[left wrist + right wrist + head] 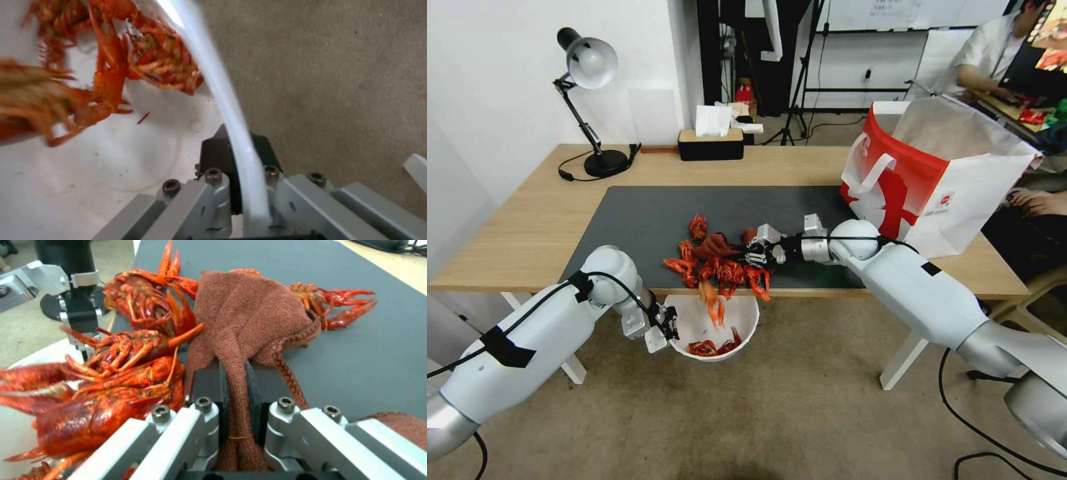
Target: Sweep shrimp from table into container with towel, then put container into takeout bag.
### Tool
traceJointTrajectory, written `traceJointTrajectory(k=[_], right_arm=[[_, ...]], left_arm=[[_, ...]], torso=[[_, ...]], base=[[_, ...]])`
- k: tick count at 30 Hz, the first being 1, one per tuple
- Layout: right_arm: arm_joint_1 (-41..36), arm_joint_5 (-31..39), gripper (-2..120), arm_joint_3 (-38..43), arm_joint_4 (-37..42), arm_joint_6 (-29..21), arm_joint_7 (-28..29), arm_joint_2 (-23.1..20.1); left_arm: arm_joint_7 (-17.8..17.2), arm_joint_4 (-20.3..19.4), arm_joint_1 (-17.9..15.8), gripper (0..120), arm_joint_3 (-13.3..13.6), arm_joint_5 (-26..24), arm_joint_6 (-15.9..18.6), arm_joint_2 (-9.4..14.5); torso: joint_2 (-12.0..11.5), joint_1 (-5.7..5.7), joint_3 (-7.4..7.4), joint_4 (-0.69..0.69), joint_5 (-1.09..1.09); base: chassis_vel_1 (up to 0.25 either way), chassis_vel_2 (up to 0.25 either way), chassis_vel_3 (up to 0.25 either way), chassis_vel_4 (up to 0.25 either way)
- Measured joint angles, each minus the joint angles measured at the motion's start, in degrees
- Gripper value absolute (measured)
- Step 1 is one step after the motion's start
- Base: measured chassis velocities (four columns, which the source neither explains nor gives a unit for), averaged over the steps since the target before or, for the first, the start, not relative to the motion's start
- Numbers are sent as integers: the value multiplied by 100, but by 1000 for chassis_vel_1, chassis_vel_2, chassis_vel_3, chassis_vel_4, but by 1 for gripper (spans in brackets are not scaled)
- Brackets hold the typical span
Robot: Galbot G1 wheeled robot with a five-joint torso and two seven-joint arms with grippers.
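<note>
Orange-red shrimp (720,270) lie piled on the dark mat at the table's (527,227) front edge; some are mid-fall (714,310) and others rest inside the container (687,325), a white bowl held just below that edge. My left gripper (662,328) is shut on the container's rim (240,146), with shrimp (111,73) seen inside. My right gripper (754,255) is shut on the rust-brown towel (249,316), which presses against the pile of shrimp (129,356). The red-and-white takeout bag (934,180) stands open on the table's right end.
A desk lamp (587,73) and a black tissue box (710,143) stand along the table's far side. One shrimp (698,225) lies apart, farther back on the mat. A person sits behind the bag at another desk. Bare carpet lies below the bowl.
</note>
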Motion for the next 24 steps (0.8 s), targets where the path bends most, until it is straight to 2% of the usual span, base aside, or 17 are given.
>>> traceJointTrajectory(k=[24], right_arm=[[-446, 56, 7, 169, 574, -37, 232, -294]], left_arm=[[15, -74, 56, 0, -9, -76, 65, -1]], torso=[[0, 0, -1, -1, 1]], base=[[0, 0, 0, 0]])
